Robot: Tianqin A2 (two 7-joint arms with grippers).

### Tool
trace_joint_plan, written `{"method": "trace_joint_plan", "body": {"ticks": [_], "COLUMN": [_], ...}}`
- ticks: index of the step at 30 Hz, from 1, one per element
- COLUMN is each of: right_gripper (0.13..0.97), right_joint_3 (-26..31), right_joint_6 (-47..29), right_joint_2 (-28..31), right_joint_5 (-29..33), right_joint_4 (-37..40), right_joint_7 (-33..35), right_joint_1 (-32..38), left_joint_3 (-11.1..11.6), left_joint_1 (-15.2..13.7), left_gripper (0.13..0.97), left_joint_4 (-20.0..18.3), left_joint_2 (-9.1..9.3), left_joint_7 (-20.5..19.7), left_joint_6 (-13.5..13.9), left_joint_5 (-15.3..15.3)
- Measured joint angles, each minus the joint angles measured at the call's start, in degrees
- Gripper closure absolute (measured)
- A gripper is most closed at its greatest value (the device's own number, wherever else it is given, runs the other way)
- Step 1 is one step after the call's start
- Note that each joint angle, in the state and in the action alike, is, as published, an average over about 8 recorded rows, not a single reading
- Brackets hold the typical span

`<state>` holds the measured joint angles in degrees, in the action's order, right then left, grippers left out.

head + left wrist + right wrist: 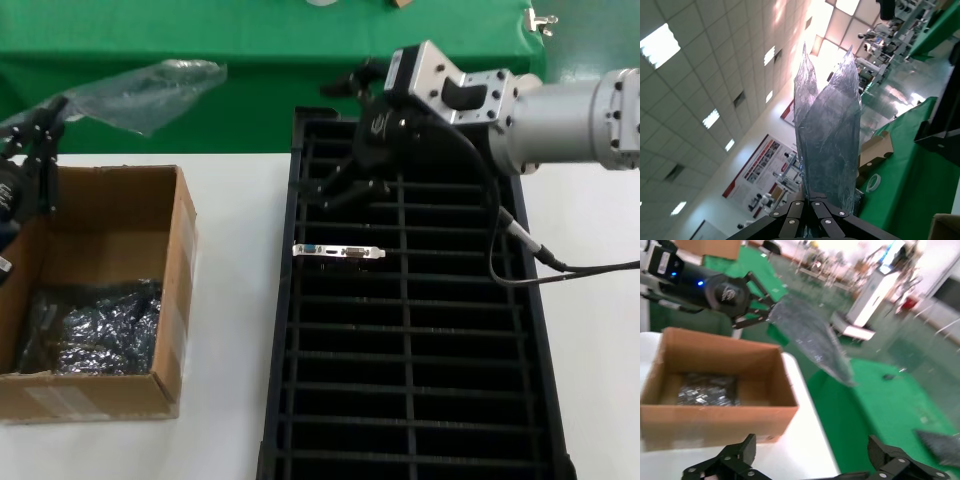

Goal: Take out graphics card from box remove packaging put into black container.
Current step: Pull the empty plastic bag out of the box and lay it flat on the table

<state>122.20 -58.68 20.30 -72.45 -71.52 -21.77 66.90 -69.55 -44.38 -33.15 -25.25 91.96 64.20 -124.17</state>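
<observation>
- Nearest the head camera lay the black container, a long ribbed tray with two columns of narrow slots, resting on the white desk.
- Partway up its left column, the graphics card stood in a slot, its silver bracket with the blue and white ports facing up and free of any wrap.
- Above the tray's far end hung the right gripper, its fingers spread apart and grasping nothing, clear of the card.
- Left of the tray sat the box, an open brown carton on the desk, with shiny bagged bundles lying in its bottom.
- Over the box's far left corner, the left gripper was raised, its fingers clenched on one end of the packaging.
- That crinkly translucent bag stretched out from the fingers in the air, above the green cloth behind the desk.
- From the left wrist, the bag rose straight from between the closed fingers.
- From the right wrist, the left gripper held the bag above the box.
</observation>
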Motion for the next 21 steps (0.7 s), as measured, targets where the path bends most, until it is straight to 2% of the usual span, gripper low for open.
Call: {"method": "trace_joint_plan", "body": {"ticks": [5, 11, 16, 21], "right_gripper": [0.340, 0.229, 0.219, 0.168], "right_joint_3": [-2.24, -5.22, -6.25, -6.03], "right_joint_6": [4.12, 9.00, 10.83, 10.70], "right_joint_2": [1.17, 2.69, 3.29, 3.26], "right_joint_5": [-0.36, -1.77, -2.34, -2.53], "right_joint_4": [-4.00, -9.20, -11.21, -10.89], "right_joint_7": [2.20, 5.58, 6.77, 6.80], "right_joint_1": [-2.17, -5.45, -6.75, -6.53], "left_joint_3": [0.08, 0.14, 0.14, -0.06], "left_joint_1": [0.04, -0.36, -0.54, -0.83], "left_gripper": [0.959, 0.959, 0.959, 0.959], "left_joint_4": [-1.58, -2.85, -3.87, -4.86], "left_joint_2": [-0.19, -0.78, -1.12, -1.06], "left_joint_7": [-4.99, -13.35, -19.33, -22.45], "left_joint_6": [-2.50, -6.32, -8.25, -8.73], "left_joint_5": [-0.15, -0.44, -0.74, -0.81]}}
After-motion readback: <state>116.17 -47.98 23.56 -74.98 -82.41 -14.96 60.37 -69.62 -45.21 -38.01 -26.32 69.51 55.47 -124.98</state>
